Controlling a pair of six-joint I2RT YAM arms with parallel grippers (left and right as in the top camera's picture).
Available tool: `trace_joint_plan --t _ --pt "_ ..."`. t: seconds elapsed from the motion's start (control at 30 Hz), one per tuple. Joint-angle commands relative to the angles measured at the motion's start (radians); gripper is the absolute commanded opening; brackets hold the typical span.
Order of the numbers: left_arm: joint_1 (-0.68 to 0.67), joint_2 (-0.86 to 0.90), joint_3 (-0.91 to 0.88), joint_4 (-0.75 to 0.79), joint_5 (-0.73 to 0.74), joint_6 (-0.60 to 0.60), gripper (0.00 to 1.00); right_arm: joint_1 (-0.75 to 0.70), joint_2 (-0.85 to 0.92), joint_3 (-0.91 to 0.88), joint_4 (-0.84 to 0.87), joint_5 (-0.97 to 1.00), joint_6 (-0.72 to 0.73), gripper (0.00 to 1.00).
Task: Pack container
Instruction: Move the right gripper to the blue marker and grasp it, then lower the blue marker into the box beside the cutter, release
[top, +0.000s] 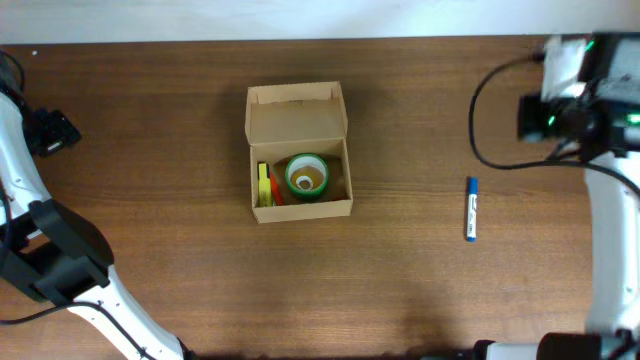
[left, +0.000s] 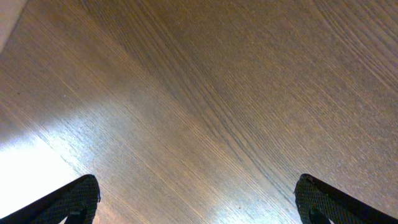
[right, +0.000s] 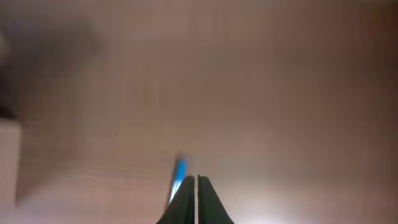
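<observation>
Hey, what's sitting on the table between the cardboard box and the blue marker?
Nothing: in the overhead view, only bare wooden table lies between the cardboard box and the blue marker.

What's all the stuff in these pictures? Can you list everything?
box: 1, tan, middle of table, lid open
tape roll: 1, green, inside box
yellow item: 1, yellow, inside box, left of the roll; too small to name
orange item: 1, orange, inside box, between the yellow item and the roll; too small to name
marker: 1, blue and white, on table, right of box
table: 1, brown wood
left pincer: 1, black, open above bare table
right pincer: 1, black, shut, near marker
</observation>
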Motion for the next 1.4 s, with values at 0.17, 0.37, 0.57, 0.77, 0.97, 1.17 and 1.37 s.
trace_joint_plan --t 0.17,0.37,0.57,0.77,0.97,1.17,1.37 --pt "0.000 -0.017 -0.002 -0.001 0.004 0.016 1.00 -0.021 0.006 -0.359 0.067 -0.013 0.205 0.46" --pt "0.000 -0.017 -0.002 -0.001 0.004 0.016 1.00 -0.021 0.034 -0.437 0.081 -0.013 0.236 0.72" --pt "0.000 -0.017 -0.002 -0.001 0.004 0.016 1.00 -0.011 0.190 -0.441 0.105 -0.016 0.280 0.62" --pt "0.000 -0.017 -0.002 -0.001 0.004 0.016 1.00 -0.011 0.303 -0.441 0.168 -0.017 0.307 0.56" --pt "0.000 -0.017 -0.002 -0.001 0.004 0.016 1.00 0.009 0.330 -0.441 0.197 -0.016 0.306 0.55" --pt "0.000 -0.017 -0.002 -0.001 0.004 0.016 1.00 0.047 0.371 -0.441 0.239 -0.008 0.325 0.28" --pt "0.000 -0.017 -0.002 -0.001 0.004 0.016 1.00 0.047 0.399 -0.441 0.248 0.010 0.336 0.09"
